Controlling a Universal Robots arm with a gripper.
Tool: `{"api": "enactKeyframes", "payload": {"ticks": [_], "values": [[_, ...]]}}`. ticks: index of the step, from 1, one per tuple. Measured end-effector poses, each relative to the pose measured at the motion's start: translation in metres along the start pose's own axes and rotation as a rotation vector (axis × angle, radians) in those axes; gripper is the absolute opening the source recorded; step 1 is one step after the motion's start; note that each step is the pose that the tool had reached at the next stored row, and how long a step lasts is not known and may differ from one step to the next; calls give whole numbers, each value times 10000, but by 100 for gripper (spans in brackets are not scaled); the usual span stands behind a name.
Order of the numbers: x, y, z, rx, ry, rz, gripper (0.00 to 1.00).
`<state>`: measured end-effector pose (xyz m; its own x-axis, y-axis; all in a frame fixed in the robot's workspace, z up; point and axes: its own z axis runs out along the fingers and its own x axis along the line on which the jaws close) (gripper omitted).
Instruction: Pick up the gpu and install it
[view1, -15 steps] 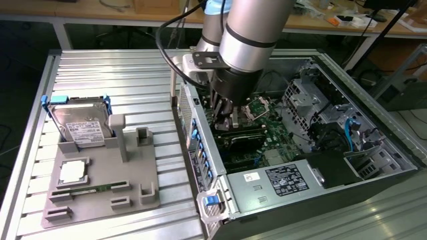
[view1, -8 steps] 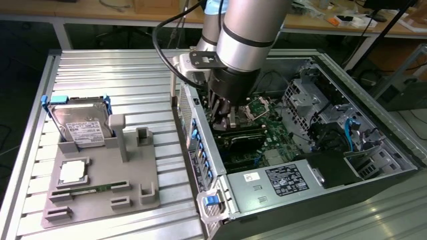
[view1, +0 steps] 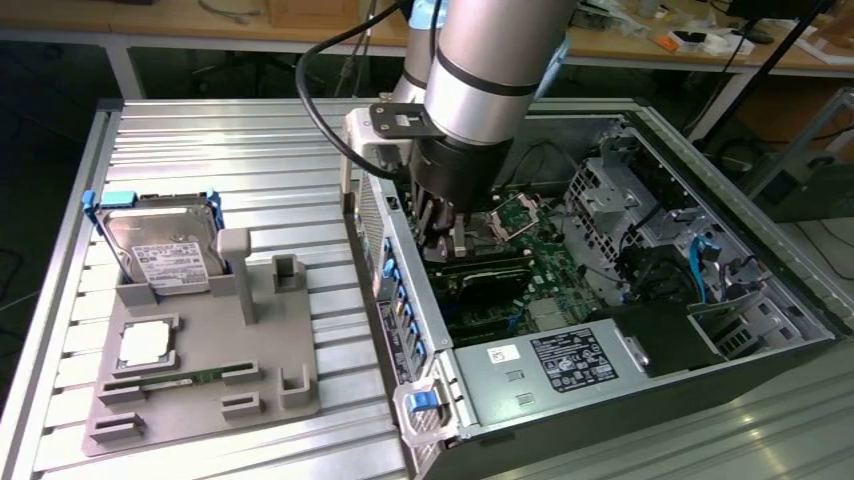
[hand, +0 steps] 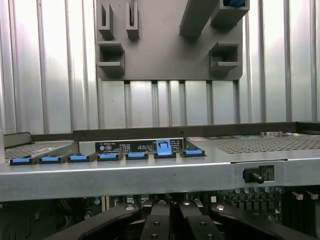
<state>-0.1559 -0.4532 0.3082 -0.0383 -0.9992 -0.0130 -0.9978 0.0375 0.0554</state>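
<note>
gpu (view1: 457, 252) upright, low inside computer case (view1: 747, 330)

Ribbed metal table (view1: 240, 150) gleams dully; matt grey plastic holder (view1: 200, 390); at three o'clock, the computer case (view1: 747, 250) shows bare sheet metal.

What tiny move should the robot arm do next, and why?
Probably press gently straight down: the shut tool sits low inside the open computer case, right above the green motherboard, beside the blue slot clips.
</note>
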Motion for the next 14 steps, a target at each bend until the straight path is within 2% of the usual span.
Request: {"api": "enactKeyframes", "payload": {"ticks": [14], "values": [[0, 8, -14, -3, 0, 4, 11]]}}
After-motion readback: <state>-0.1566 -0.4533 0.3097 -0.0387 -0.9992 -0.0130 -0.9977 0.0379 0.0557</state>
